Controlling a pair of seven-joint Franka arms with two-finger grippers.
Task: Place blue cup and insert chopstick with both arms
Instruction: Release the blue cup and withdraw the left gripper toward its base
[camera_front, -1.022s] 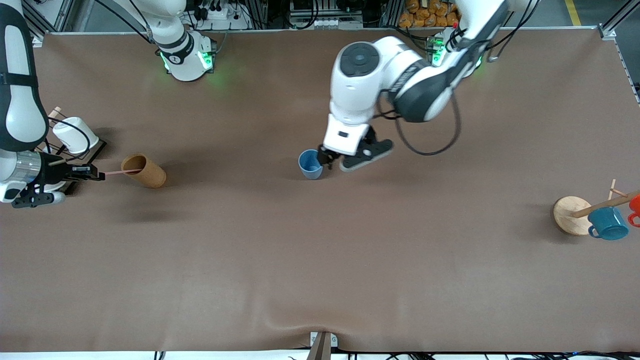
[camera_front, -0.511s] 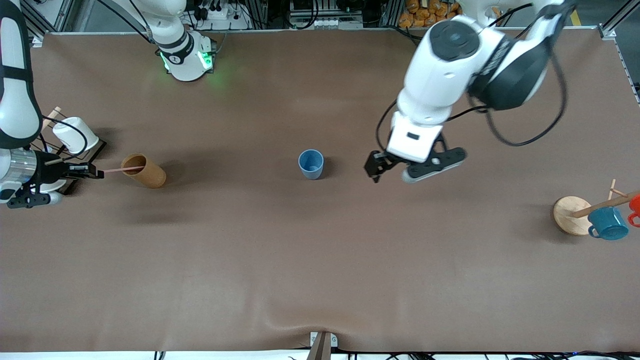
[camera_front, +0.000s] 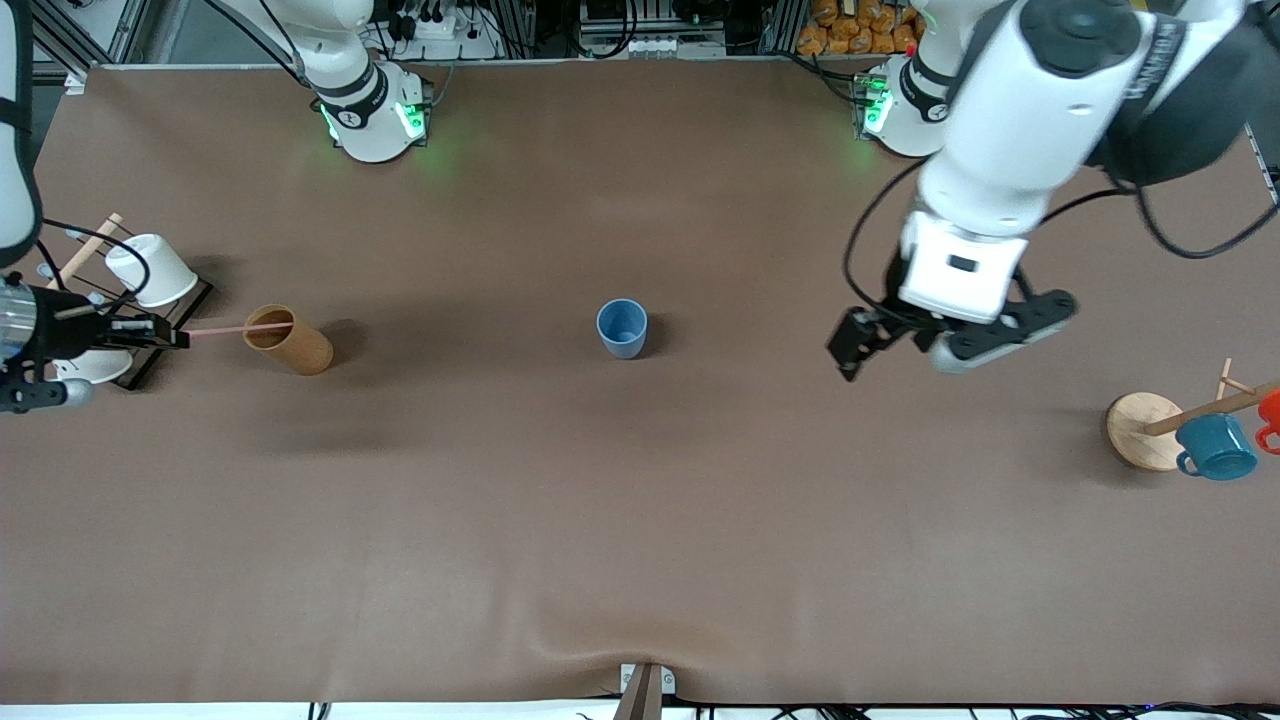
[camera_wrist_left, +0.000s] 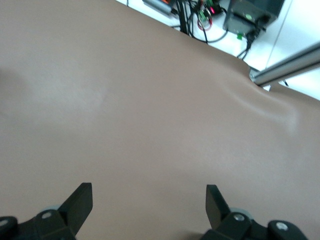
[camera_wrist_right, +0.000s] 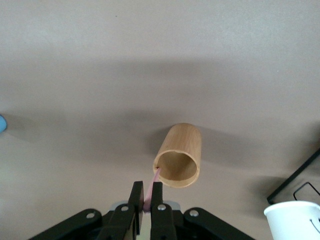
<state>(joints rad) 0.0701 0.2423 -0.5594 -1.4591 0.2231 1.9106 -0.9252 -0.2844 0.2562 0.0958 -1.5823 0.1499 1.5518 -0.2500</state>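
The blue cup (camera_front: 622, 328) stands upright and alone at the middle of the table; its edge also shows in the right wrist view (camera_wrist_right: 1, 123). My left gripper (camera_front: 862, 344) hangs open and empty over bare table between the cup and the left arm's end; its wrist view (camera_wrist_left: 147, 196) shows mostly tabletop. My right gripper (camera_front: 158, 333) is at the right arm's end, shut on one end of the pale-pink chopstick (camera_front: 225, 330). The chopstick's other end reaches the mouth of a tan cylindrical cup (camera_front: 290, 342) that stands upright on the table. The right wrist view shows the gripper (camera_wrist_right: 147, 196), chopstick (camera_wrist_right: 154, 181) and tan cup (camera_wrist_right: 179, 161).
A white cup (camera_front: 150, 268) sits on a black wire rack (camera_front: 160, 340) beside my right gripper. At the left arm's end a wooden mug stand (camera_front: 1142, 430) carries a teal mug (camera_front: 1215, 447) and an orange mug (camera_front: 1270, 412).
My left gripper moved away from the blue cup toward the left arm's end. My right gripper drew the chopstick slightly back from the tan cup.
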